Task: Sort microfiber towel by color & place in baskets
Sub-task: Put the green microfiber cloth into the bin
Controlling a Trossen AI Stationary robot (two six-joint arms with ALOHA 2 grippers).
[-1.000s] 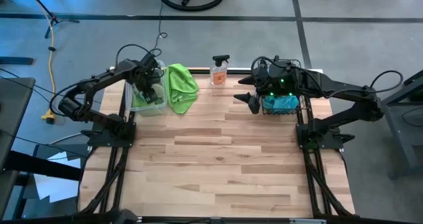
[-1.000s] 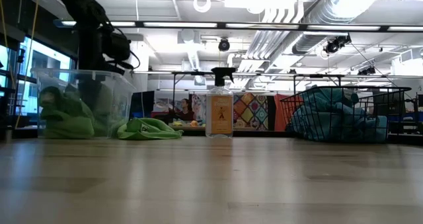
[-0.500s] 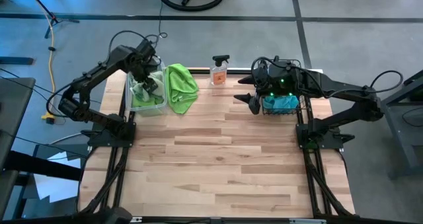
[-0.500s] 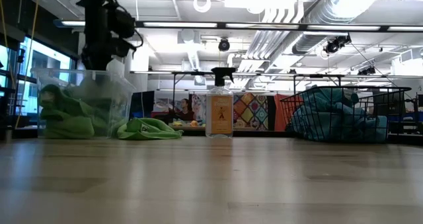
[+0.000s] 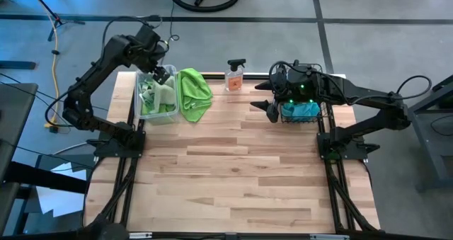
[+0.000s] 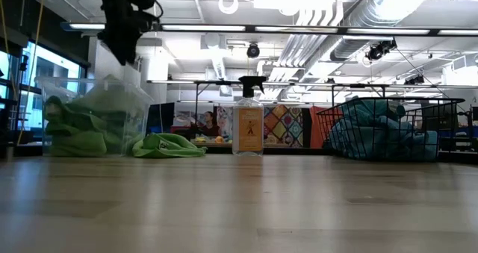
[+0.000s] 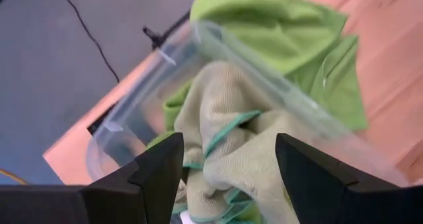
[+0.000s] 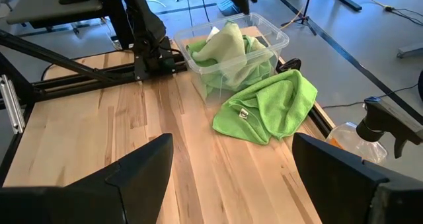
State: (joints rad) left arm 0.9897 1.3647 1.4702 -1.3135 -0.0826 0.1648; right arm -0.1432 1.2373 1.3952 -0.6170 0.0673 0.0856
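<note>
Pale wood runs bare across the near half of my desk [image 5: 233, 176]; everything that matters sits along the far edge. At the far left, one lime green towel [image 5: 193, 93] lies loose on the desk, just beside the clear plastic tub [image 5: 140, 91] and touching its right wall. The tub holds the other green towels [image 7: 238, 145], heaped to the rim, one pale fold riding highest. My left tool [image 5: 162, 74] hangs above the tub's far right corner, its fingers parted wide and holding nothing, clear of the cloth below.

As I judge it, the step in hand is fetching that last loose green towel. To do it well I should swing right past the tub wall before dropping, come down on the bunched middle of the cloth rather than a thin edge, and pinch enough pile that it lifts whole without dragging the tub.

At the far right, my right tool [image 5: 272, 112] waits just left of the black wire-mesh basket [image 5: 320, 117], wide and empty. The basket is filled with blue towels [image 5: 300, 111]. A spray bottle [image 5: 234, 75] stands between the two containers.
</note>
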